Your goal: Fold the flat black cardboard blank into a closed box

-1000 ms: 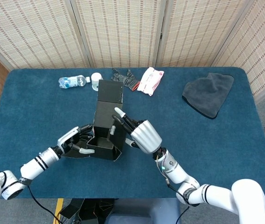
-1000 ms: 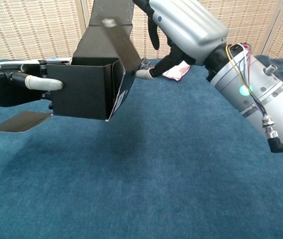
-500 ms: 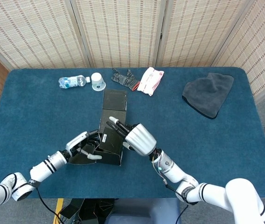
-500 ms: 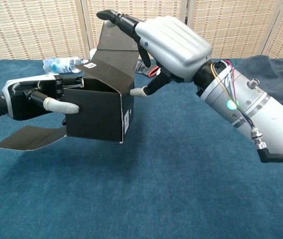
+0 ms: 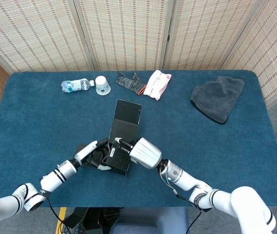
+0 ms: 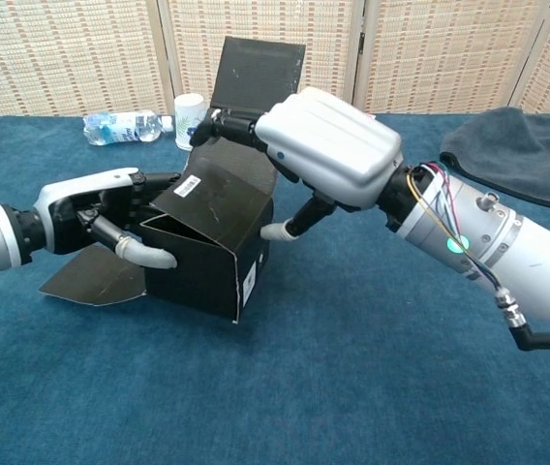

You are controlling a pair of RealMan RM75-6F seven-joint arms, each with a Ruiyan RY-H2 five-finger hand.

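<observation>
My left hand (image 6: 96,208) grips the near-left wall of the half-formed black box (image 6: 212,257), thumb hooked over its front face. My right hand (image 6: 323,145) lies on top, fingers pressing an inner flap down. Lid flap (image 6: 259,73) stands upright beyond my right hand.

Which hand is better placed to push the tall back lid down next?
Probably the right hand: it rests on top of the black box, just in front of the raised lid. The left hand grips the box's side wall and steadies it.
</observation>
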